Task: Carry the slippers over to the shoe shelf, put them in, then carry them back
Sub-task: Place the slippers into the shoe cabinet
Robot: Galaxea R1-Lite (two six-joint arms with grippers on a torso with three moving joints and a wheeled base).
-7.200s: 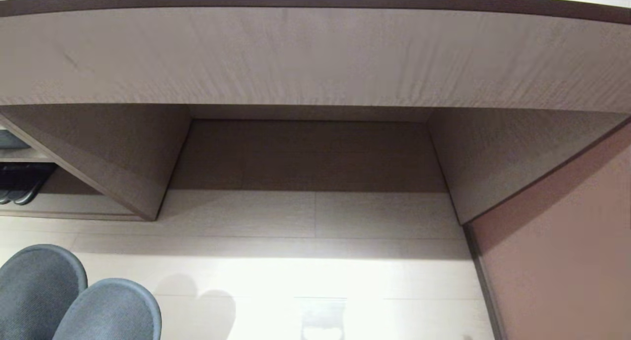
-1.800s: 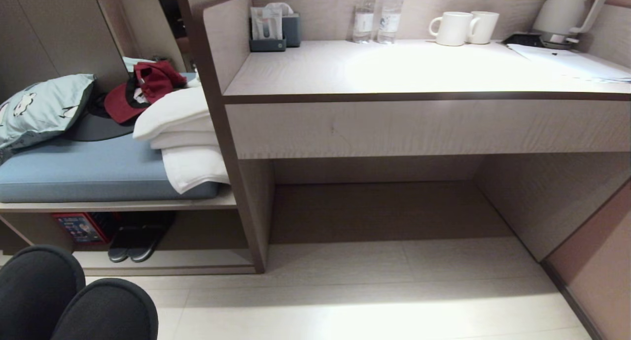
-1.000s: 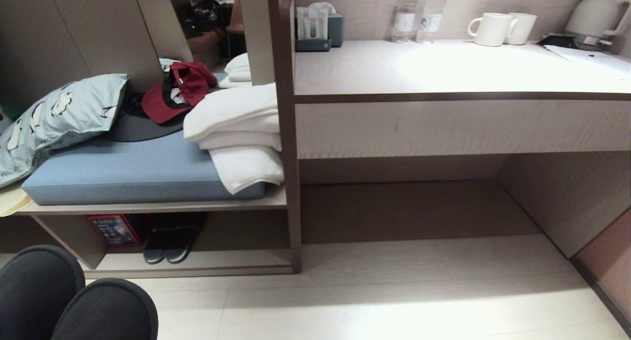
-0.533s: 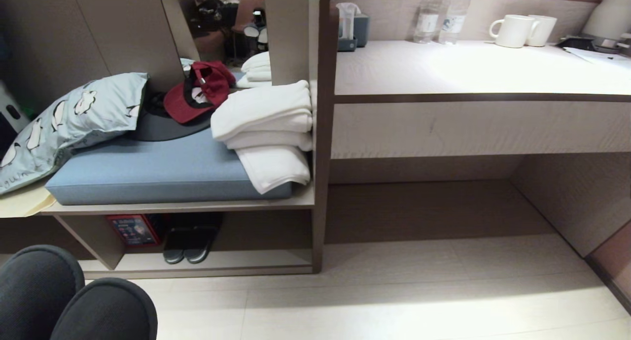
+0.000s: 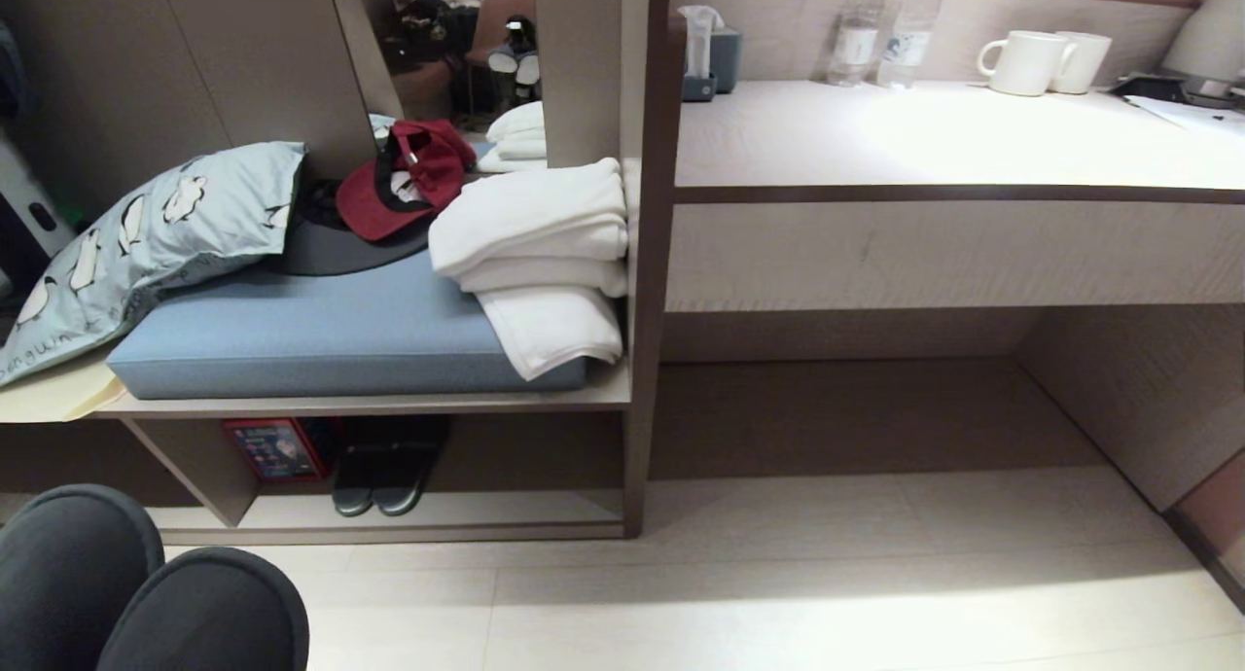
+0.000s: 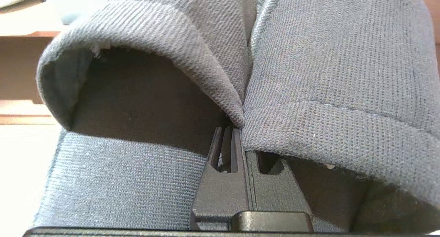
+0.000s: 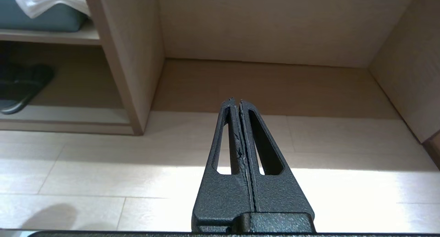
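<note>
Standing at about ten o'clock in the head view, the bench unit carried a blue cushion [image 5: 302, 335] loaded with a penguin-print pillow [image 5: 146, 238], a red cap [image 5: 404, 180] and a stack of folded white towels [image 5: 535, 253] that drooped over the cushion's front edge. Beneath it lay the shoe shelf [image 5: 389, 530], a low cubby on a raised base, and inside it a dark pair of slippers with pale sole edges [image 5: 384, 476] sat beside a red box [image 5: 272, 447], taking up the cubby's left half. An upright side panel [image 5: 647, 263] divided the bench from the desk [image 5: 973, 146] at one o'clock, where two water bottles [image 5: 880, 29], two white mugs [image 5: 1046, 63] and a tissue box [image 5: 705, 58] stood along the back; the desk's knee recess opened below. The slippers [image 5: 146, 593] showed at seven o'clock in the head view, well short of the shelf. In the left wrist view the left gripper [image 6: 235, 140] was clamped tight on the slippers, its fingers [image 6: 223, 168] pinching the inner upper edges of the two where they met, toes pointing away from the wrist. The right gripper [image 7: 237, 104] held nothing, its jaws pressed together, above pale floor [image 7: 103, 175] facing the knee recess.
</note>
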